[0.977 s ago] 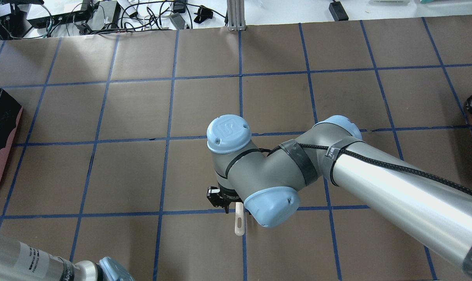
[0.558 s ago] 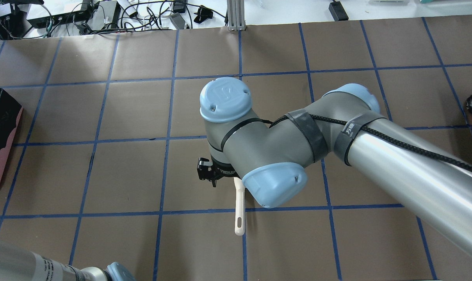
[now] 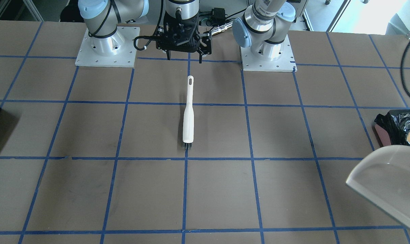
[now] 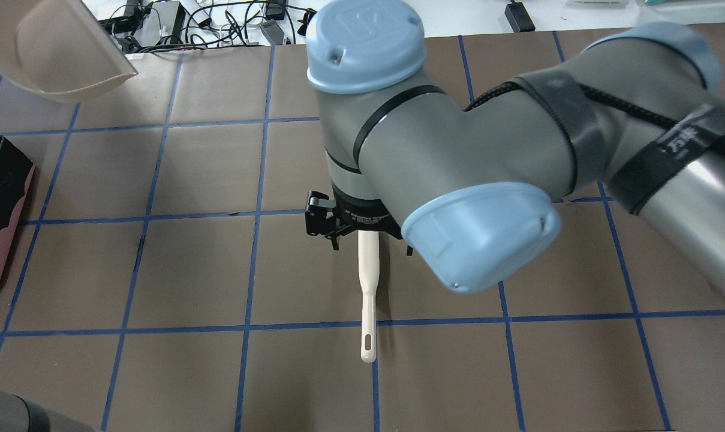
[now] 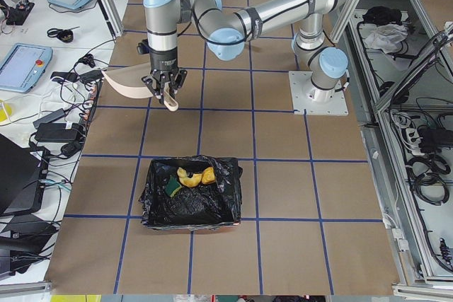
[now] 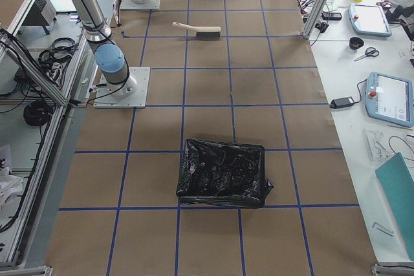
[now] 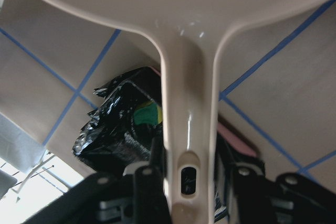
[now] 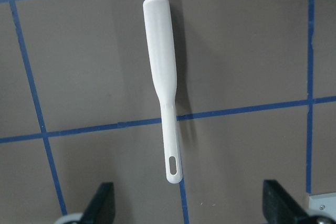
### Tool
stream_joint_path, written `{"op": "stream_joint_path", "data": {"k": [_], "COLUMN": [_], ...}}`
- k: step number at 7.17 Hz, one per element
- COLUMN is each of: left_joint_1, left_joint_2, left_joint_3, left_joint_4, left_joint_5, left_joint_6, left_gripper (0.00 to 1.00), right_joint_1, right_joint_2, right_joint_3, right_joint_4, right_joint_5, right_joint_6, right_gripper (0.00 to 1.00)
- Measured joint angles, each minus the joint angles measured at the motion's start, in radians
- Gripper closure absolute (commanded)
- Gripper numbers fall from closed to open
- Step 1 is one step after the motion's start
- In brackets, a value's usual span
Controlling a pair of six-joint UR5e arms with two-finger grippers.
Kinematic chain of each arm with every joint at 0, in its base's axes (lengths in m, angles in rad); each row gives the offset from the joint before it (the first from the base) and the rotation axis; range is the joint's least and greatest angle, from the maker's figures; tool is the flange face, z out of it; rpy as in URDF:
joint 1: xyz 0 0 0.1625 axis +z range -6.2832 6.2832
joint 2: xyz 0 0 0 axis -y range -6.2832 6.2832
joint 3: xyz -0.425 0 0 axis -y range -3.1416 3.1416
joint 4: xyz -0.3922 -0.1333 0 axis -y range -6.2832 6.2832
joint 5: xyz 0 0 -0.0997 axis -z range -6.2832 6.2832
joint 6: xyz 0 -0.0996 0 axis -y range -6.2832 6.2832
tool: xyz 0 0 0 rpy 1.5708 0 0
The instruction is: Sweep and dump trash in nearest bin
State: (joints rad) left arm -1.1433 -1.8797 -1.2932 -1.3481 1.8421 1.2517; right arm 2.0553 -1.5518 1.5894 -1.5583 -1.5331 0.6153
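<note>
Brown blue-gridded tabletop (image 3: 89, 189): my right pincer (image 3: 184, 58) is hanging spread wide, empty, above white long-handled brush (image 3: 188, 115). My left pincer (image 5: 164, 91) is clamping white plastic dustpan (image 5: 126, 81) by its handle near pink-sided black-bagged bin (image 5: 191, 211) at table's end, trash (image 5: 190, 176) lying inside.

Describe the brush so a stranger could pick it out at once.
On the brown table gridded with blue tape, look near the middle, under the right gripper. The brush lies there alone: slim and white, slotted handle end toward the robot, dark bristles at the far end, unlike the wide dustpan.
</note>
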Motion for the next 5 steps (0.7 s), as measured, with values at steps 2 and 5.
{"op": "stream_joint_path", "data": {"k": [2,5], "left_joint_1": [-0.178,-0.364], "left_joint_2": [-0.003,-0.039], "left_joint_3": [-0.031,-0.067], "left_joint_4": [-0.072,-0.118], "left_joint_5": [-0.069,-0.198], "left_joint_6": [-0.455,-0.904], "left_gripper": [1.00,1.00], "right_joint_1": [-0.076,-0.257], "right_joint_2": [-0.011,-0.043], "right_joint_3": [-0.060,-0.070], "right_joint_4": [0.059,0.074], "right_joint_5": [-0.017,-0.021], "right_joint_6": [-0.083,-0.302], "right_gripper": [0.00,0.00]}}
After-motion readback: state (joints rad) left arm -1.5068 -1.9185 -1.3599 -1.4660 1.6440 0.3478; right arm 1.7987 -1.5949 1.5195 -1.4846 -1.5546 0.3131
